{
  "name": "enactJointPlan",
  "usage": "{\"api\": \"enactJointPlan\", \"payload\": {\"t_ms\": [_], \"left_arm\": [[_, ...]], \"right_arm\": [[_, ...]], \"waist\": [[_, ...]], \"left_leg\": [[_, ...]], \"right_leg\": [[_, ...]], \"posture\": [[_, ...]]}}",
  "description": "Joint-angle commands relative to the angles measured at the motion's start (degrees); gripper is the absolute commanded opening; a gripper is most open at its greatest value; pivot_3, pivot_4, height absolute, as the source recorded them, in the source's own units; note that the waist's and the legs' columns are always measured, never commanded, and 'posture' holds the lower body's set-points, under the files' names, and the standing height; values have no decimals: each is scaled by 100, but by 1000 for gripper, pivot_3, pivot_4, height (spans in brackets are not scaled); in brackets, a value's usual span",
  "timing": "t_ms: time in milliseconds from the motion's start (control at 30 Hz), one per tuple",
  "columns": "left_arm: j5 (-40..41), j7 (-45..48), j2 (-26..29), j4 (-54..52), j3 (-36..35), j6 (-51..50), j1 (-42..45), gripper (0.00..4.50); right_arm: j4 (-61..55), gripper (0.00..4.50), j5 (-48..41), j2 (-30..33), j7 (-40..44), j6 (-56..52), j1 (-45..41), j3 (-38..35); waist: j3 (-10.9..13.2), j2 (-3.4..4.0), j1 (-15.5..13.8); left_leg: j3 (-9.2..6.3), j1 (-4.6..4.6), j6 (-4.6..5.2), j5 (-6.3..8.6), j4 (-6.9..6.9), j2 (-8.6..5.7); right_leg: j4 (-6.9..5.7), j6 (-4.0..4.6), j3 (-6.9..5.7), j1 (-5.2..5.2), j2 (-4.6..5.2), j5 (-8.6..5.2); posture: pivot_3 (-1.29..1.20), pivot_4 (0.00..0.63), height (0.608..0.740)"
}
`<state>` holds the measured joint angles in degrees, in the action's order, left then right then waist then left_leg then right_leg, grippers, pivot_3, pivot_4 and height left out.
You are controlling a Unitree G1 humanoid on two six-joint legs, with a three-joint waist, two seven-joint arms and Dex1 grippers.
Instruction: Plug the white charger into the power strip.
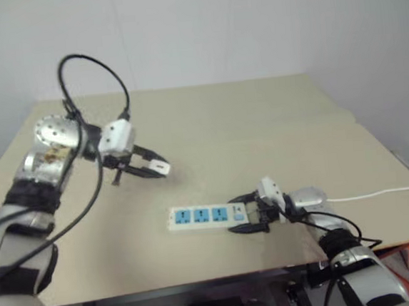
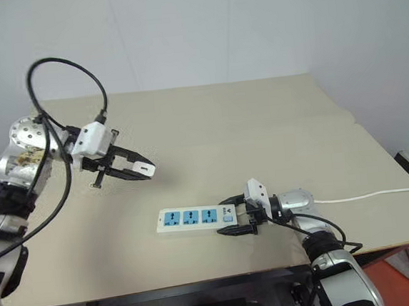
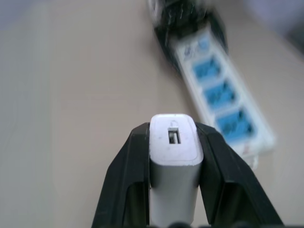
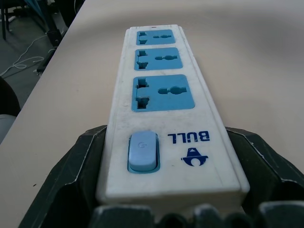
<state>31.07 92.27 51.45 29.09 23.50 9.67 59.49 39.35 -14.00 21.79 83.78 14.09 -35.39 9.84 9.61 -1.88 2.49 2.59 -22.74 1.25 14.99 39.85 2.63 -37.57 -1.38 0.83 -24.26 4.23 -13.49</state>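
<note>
Right gripper straddles the switch end of the power strip on the table, bracing it, while left gripper, clamped on the white charger, hangs beyond the strip's far socket; tilted prongs risk missing the slots.

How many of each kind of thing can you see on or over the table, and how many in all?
White charger: 1
Power strip: 1
Blue sockets on the strip: 3
Blue switch on the strip: 1
Robot tools: 2, left tool and right tool
Total: 8
</note>
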Motion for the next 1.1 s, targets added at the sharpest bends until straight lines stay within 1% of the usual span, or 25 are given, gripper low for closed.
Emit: {"api": "enactJointPlan", "payload": {"t_ms": [33, 100, 233, 567, 633, 700, 767, 900, 1100], "left_arm": [[262, -5, -22, -742, -615, -593, -291, 1008], [214, -69, -160, -936, -853, -747, -447, 1008], [409, -492, -507, -1542, -1289, -1439, -797, 1008], [371, -983, -1183, -2359, -1695, -2044, -1426, 1008], [497, -1142, -1365, -2493, -1792, -2267, -1558, 1008], [733, -1457, -1594, -2687, -1898, -2703, -1737, 1008], [800, -1608, -1712, -2833, -1932, -2943, -1869, 1008], [632, -1881, -1934, -3133, -1785, -3086, -2328, 1008], [133, -2215, -2216, -3162, -1555, -2904, -2918, 1008]], "right_arm": [[212, 3442, 207, -64, 194, 86, 101, 179], [278, 3442, 234, -82, 216, 143, 77, 197], [324, 3442, 285, -144, 349, 340, 88, 283], [342, 3442, 334, -291, 276, 428, 135, 269], [332, 3442, 339, -293, 258, 429, 144, 261], [308, 3442, 342, -280, 247, 422, 157, 254], [288, 3442, 338, -273, 229, 412, 162, 243], [255, 3442, 323, -266, 191, 381, 160, 220], [236, 3442, 325, -279, 117, 384, 176, 205]], "waist": [[0, 0, -3], [-1, 0, -6], [-2, 0, -8], [-5, 0, 14], [-6, -1, 16], [-6, -1, 15], [-6, -1, 15], [-7, -1, 14], [-8, -1, 7]], "left_leg": [[2, 2, 0, 0, -1, 0], [19, 3, 0, 0, -1, 0], [33, 10, -1, 0, 0, 1], [44, 36, -9, 5, -6, 9], [50, 41, -11, 6, -7, 11], [51, 43, -11, 7, -7, 12], [51, 43, -12, 8, -8, 14], [52, 47, -14, 9, -10, 14], [60, 52, -16, 9, -11, 14]], "right_leg": [[-1, 0, 0, 1, -3, 0], [0, 0, 0, 3, -7, 0], [2, 0, 1, 12, -5, 0], [1, 1, 24, 23, -21, 0], [1, 2, 31, 24, -24, 0], [1, 2, 34, 23, -25, 0], [-1, 2, 37, 22, -26, 0], [1, 2, 43, 22, -26, 0], [10, 2, 49, 23, -27, 0]], "posture": [[0, 150, 740], [0, 150, 740], [0, 150, 740], [0, 150, 740], [0, 150, 740], [0, 150, 740], [0, 150, 740], [0, 150, 740], [0, 150, 740]]}}
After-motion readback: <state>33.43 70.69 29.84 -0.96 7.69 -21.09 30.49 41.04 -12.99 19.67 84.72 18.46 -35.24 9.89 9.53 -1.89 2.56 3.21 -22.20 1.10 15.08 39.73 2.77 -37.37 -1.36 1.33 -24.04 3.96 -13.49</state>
